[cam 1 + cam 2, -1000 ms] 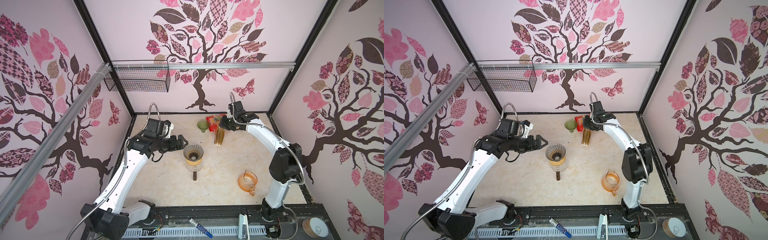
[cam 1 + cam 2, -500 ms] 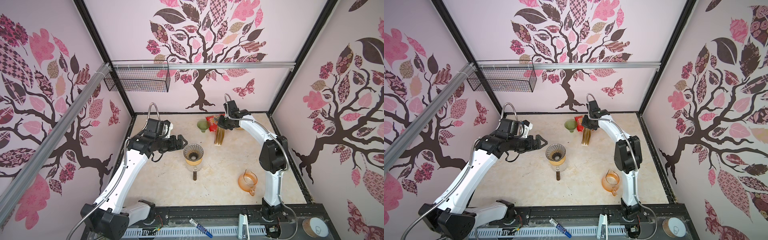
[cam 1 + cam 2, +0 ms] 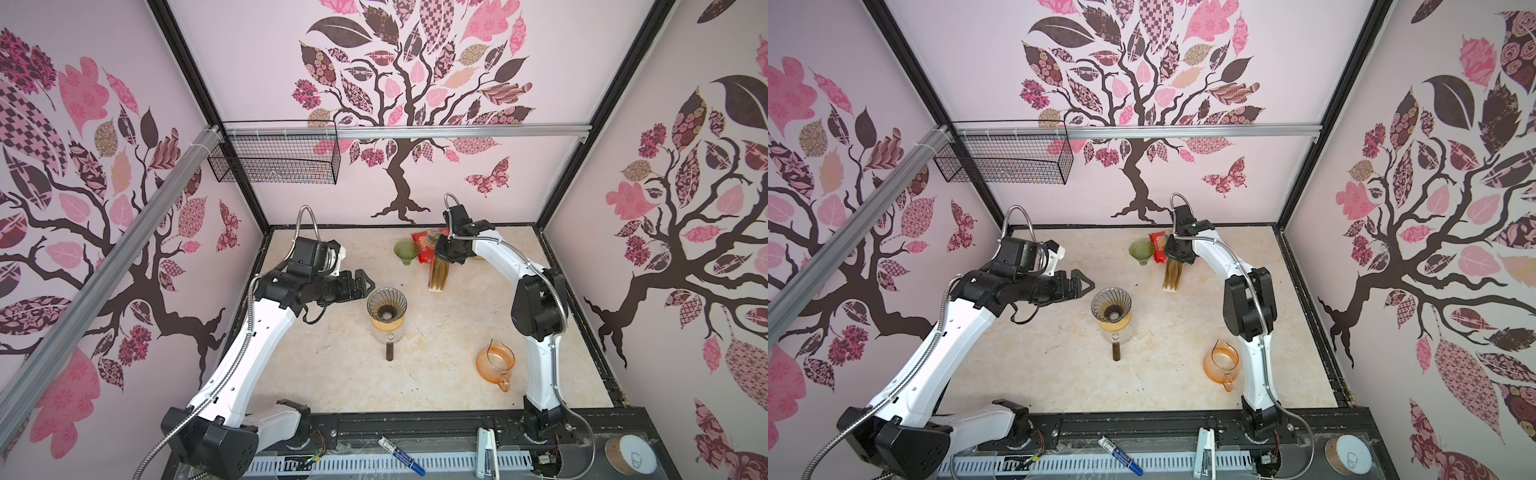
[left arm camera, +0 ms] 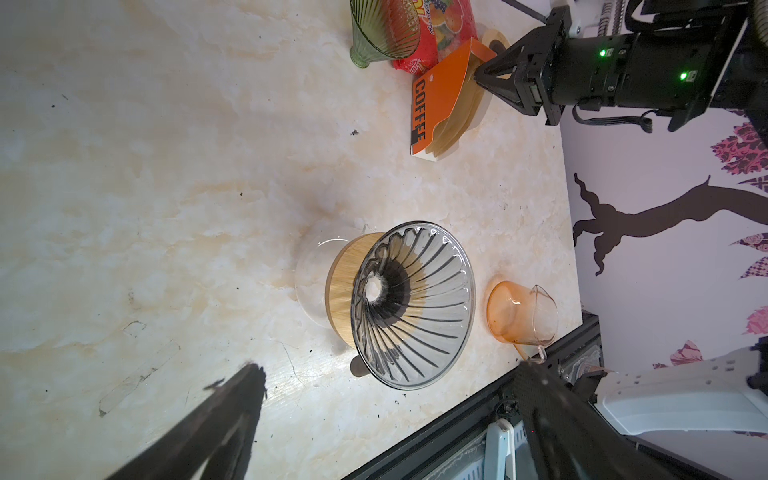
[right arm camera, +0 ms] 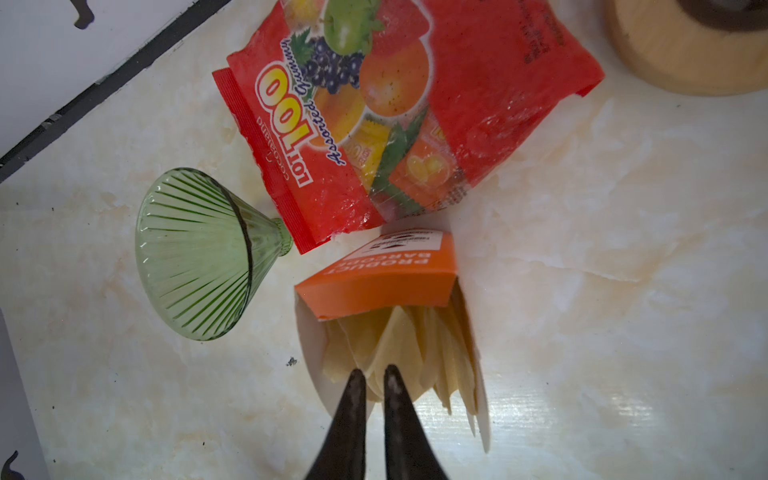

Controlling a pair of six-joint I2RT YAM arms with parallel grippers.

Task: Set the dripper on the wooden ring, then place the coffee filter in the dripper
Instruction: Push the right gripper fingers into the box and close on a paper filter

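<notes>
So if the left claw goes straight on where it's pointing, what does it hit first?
The glass dripper, probably at its rim: it sits dead ahead of the open left claw in the wrist view. Height is hard to judge, so it might skim over.

Right gripper [image 5: 375,376] hold on coffee filter [image 5: 397,345] unclear.

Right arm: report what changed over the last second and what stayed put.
The right arm swung its elbow in toward the middle and stands steeper. The right gripper edged slightly left over the filter box, jaws nearly closed at the coffee filters; a grip is not confirmable. Unchanged: left gripper open beside the empty dripper; orange jug, green funnel, candy bag.
</notes>
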